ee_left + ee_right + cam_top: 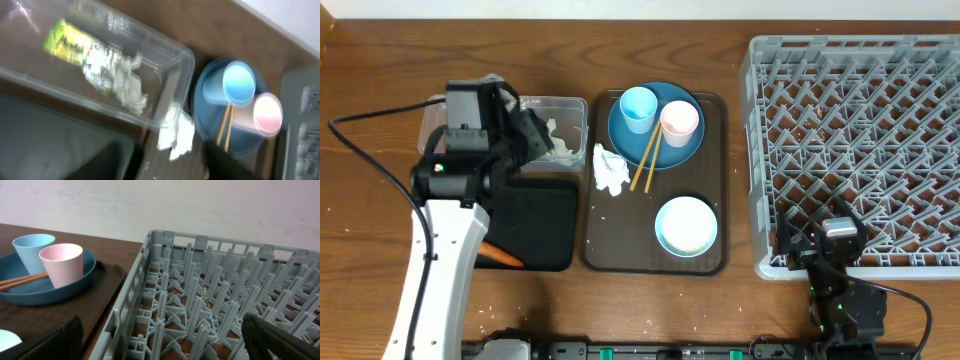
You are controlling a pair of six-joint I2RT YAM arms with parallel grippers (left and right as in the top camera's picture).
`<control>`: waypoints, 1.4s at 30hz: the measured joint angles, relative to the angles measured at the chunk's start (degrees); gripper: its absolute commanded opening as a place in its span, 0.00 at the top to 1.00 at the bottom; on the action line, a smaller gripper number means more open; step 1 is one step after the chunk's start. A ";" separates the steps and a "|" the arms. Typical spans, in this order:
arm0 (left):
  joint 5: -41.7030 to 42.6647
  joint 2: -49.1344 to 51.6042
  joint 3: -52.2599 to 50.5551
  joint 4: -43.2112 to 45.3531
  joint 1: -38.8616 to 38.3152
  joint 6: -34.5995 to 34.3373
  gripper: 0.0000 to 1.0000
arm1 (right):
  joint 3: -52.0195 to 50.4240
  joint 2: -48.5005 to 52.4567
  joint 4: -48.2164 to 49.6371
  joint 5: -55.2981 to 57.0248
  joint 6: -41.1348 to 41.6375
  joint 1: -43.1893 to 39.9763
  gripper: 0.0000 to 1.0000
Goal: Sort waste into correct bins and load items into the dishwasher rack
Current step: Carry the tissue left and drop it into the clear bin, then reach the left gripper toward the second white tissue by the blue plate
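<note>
The clear tub (570, 108) holds a yellow-green wrapper (70, 42) and crumpled tissue (128, 86). My left gripper (536, 137) hovers open and empty over the tub's near edge, and it also shows in the left wrist view (175, 169). More white tissue (611, 170) lies on the brown tray. The black tray (542, 228) has an orange carrot piece (501, 257) at its front left corner. The blue plate (672, 152) carries a light blue cup (638, 108), a pink cup (680, 122) and chopsticks (647, 160). The white bowl (686, 225) sits in front of it. My right gripper (167, 347) is open at the front left corner of the grey rack (860, 150).
The brown serving tray (605, 240) lies between the bins and the rack. A black cable (370, 160) loops over the table at the left. Small white specks (485, 300) lie on the table near the front edge.
</note>
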 measured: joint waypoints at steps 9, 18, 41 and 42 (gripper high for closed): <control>0.02 0.92 1.20 -8.28 -10.60 0.00 0.31 | 0.00 0.00 0.00 0.00 0.00 0.00 0.01; 0.00 1.81 1.11 -3.48 -16.06 -2.01 0.31 | 0.00 0.00 0.00 0.00 0.00 0.00 0.01; -1.57 23.47 0.76 -0.28 -16.57 -5.55 0.47 | 0.00 0.00 0.00 0.00 0.00 0.00 0.01; -1.75 23.91 0.76 -0.17 -16.57 -5.73 0.47 | 0.00 0.00 0.00 0.00 0.00 0.00 0.01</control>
